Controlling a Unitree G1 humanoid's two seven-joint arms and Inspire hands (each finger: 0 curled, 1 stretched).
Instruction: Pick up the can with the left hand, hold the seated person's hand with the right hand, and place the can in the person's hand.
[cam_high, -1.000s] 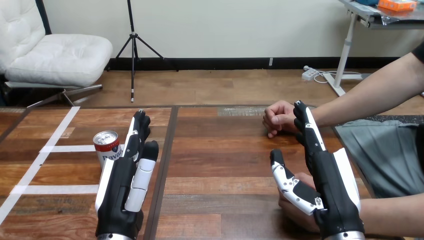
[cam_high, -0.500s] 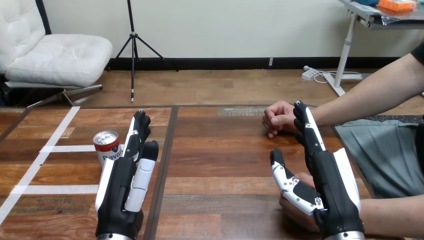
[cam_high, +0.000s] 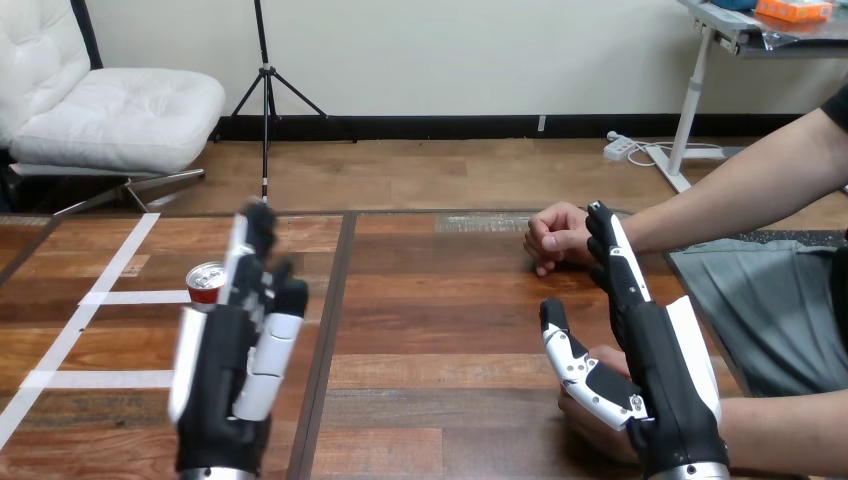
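Left robot hand (cam_high: 232, 365), fingers straight, has shifted left, partly hiding the can (cam_high: 205, 281) at frame centre-left; grasp likely next. Right robot hand (cam_high: 662, 365) unchanged, spread over the person's hand at lower right (cam_high: 592, 412).

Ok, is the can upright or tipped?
Upright: the can stands on the table, top rim up; the left hand hides most of its body.

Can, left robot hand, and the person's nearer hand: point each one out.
can (cam_high: 204, 276): head view, on its silver top.
left robot hand (cam_high: 222, 375): head view, on its black back.
person's nearer hand (cam_high: 588, 420): head view, on its visible lower edge.
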